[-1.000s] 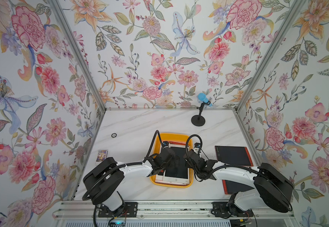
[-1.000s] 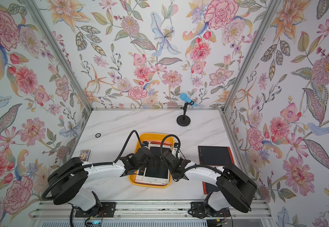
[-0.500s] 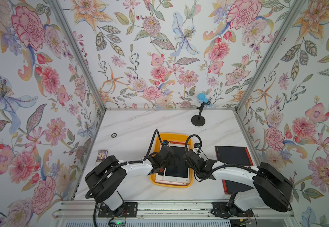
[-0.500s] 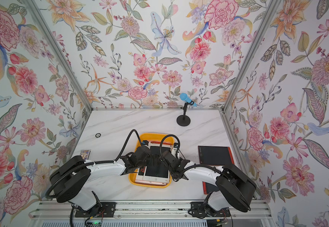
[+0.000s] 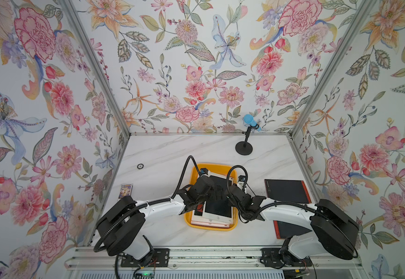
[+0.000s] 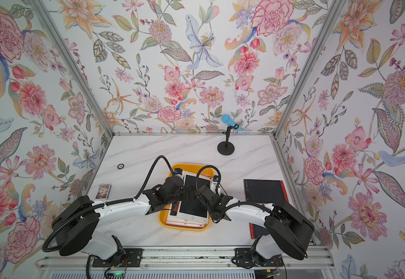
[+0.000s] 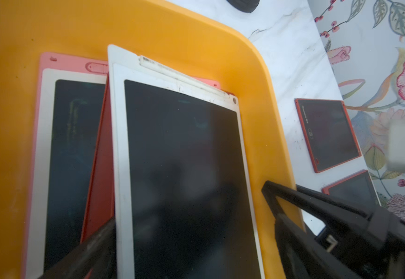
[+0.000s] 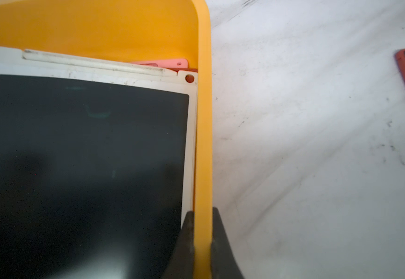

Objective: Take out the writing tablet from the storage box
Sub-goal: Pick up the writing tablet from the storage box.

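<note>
The white tablet point(image 7: 179, 169) lies between the wide-spread left jaws; right jaws pinch the box point(image 8: 204, 120) by its right wall. Pink tablet point(image 7: 63, 149) beneath is half covered.

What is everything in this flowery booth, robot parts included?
storage box: 1, yellow-orange, mid-table
white writing tablet: 1, white, top of the box's pile
red writing tablet: 1, red, under the white one
pink writing tablet: 1, pink and white, lowest visible
red-framed writing tablets: 2, red, on the table right of the box
microphone: 1, blue on black stand, far side
ring: 1, black, left of the box
printed card: 1, blue and yellow, near the left wall
table: 1, white marble, booth floor
left gripper: 1, black, open astride the white tablet
right gripper: 1, black, shut on the box's right wall
</note>
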Controlling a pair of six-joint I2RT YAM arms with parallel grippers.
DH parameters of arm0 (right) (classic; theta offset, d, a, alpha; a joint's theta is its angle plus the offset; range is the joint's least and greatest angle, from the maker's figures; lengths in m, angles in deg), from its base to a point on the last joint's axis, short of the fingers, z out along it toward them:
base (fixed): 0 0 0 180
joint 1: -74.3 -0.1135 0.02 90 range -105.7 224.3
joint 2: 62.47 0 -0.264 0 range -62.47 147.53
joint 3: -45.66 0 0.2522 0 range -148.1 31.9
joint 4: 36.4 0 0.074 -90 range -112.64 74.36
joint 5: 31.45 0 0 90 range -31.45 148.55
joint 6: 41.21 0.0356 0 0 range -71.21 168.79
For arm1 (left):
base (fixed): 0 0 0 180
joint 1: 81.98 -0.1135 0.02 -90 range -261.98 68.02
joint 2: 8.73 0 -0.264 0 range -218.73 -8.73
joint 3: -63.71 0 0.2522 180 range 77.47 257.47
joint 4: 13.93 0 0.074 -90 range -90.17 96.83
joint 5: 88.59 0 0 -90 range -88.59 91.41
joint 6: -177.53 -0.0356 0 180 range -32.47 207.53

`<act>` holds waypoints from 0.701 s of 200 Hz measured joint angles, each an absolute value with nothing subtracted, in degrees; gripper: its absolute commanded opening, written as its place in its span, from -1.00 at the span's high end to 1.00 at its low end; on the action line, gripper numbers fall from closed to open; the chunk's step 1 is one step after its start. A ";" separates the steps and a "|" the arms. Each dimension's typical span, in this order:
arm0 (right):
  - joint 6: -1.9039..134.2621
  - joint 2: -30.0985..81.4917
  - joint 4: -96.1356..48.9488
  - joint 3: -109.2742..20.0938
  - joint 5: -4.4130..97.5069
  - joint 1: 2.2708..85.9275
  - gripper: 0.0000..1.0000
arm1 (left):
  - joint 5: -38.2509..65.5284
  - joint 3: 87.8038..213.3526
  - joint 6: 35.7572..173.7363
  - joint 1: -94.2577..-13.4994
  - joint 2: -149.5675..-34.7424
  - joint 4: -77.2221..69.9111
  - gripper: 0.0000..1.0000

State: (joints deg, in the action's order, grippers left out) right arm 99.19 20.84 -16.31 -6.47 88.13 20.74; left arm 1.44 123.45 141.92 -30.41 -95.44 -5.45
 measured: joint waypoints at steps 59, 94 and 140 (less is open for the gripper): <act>99.84 20.88 -16.42 -6.58 87.67 20.92 0.86 | 3.37 123.56 141.94 -29.47 -94.04 -6.61 -0.59; 100.21 20.45 -16.69 -6.32 86.82 21.33 0.86 | 4.26 122.99 141.92 -29.47 -93.08 -7.81 -0.23; 100.48 19.73 -17.74 -5.49 85.79 21.83 0.86 | 4.24 121.44 142.16 -29.49 -92.30 -8.32 0.28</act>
State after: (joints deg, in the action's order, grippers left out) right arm 100.48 19.73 -17.74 -5.49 85.79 21.83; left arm 4.24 121.44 142.16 -29.49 -92.30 -8.32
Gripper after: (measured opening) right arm 0.091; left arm 0.418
